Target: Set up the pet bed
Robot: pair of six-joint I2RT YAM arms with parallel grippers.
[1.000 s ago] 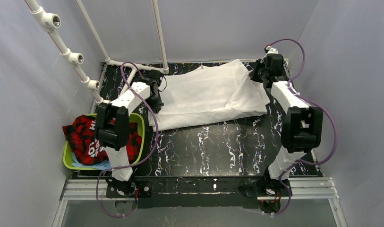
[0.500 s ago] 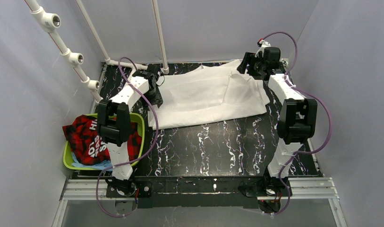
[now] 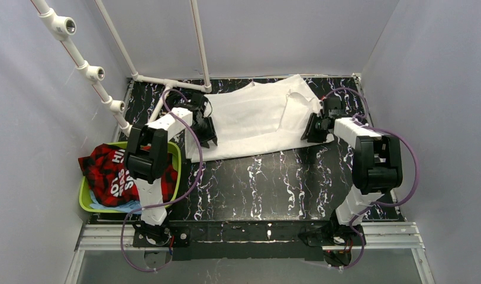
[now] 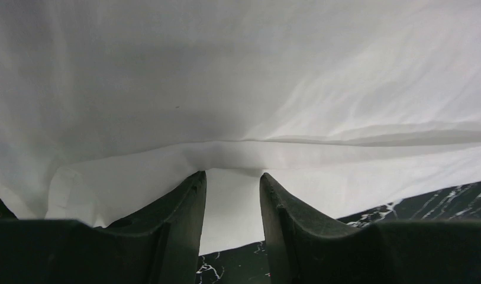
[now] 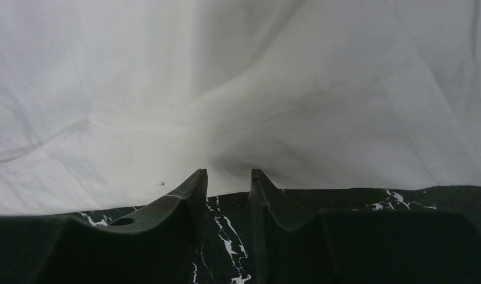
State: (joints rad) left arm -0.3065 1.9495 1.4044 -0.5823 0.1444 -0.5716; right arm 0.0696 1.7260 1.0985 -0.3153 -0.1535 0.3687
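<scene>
A white fabric sheet (image 3: 255, 121) lies spread and wrinkled across the far half of the black marbled table (image 3: 255, 183). A white PVC pipe frame (image 3: 167, 83) leans at the back left. My left gripper (image 3: 207, 131) is at the sheet's left near edge. In the left wrist view (image 4: 233, 174) its jaws stand apart, with a fold of sheet (image 4: 285, 89) at the tips. My right gripper (image 3: 313, 129) is at the sheet's right near edge. In the right wrist view (image 5: 228, 173) its jaws stand apart, with the sheet's hem (image 5: 238, 118) just past the tips.
A green basket (image 3: 84, 198) with a red plaid cloth (image 3: 110, 171) stands at the left edge, beside the left arm. Grey walls enclose the table on three sides. PVC pipes with tee fittings (image 3: 87, 71) run along the left wall.
My right gripper rose at the sheet's far right corner, then came down to its right near edge; a flap there is now folded inward. My left gripper shifted slightly to the right, inward from the sheet's left edge.
</scene>
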